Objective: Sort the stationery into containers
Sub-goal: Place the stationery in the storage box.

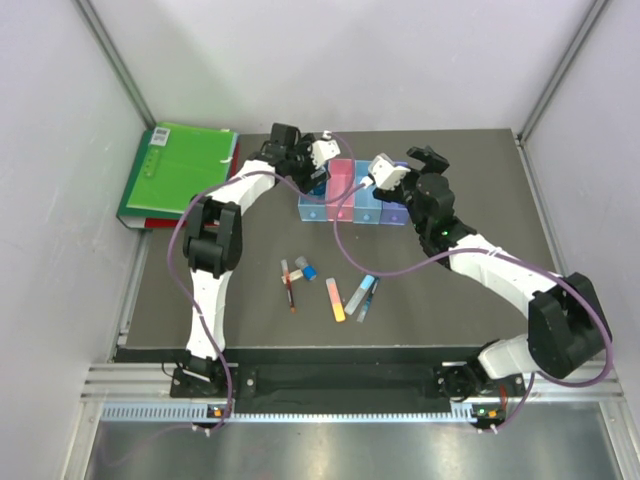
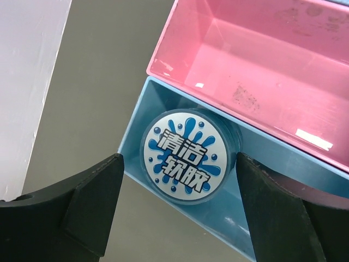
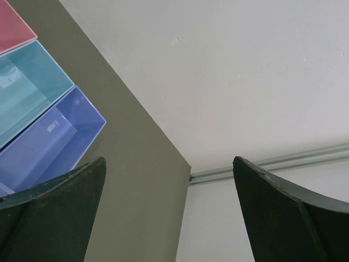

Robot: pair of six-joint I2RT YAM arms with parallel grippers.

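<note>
The round blue tub of cleaning putty (image 2: 185, 155) lies inside the leftmost light blue bin (image 2: 272, 218), next to the pink bin (image 2: 262, 60). My left gripper (image 2: 179, 159) is open above it, its fingers apart on either side and touching nothing. In the top view the left gripper (image 1: 316, 180) hangs over the row of bins (image 1: 345, 190). My right gripper (image 3: 169, 161) is open and empty, raised past the purple bin (image 3: 49, 136); in the top view the right gripper (image 1: 427, 157) is at the right end of the bins. On the mat lie the red pen (image 1: 291, 290), blue-capped piece (image 1: 308, 269), orange-pink stick (image 1: 336, 299), grey stick (image 1: 358, 292) and blue pen (image 1: 368, 299).
A big green folder (image 1: 180, 170) lies at the back left corner of the mat. White walls close in the back and sides. The table's far right corner (image 3: 188, 174) shows in the right wrist view. Purple cables loop from both arms over the mat.
</note>
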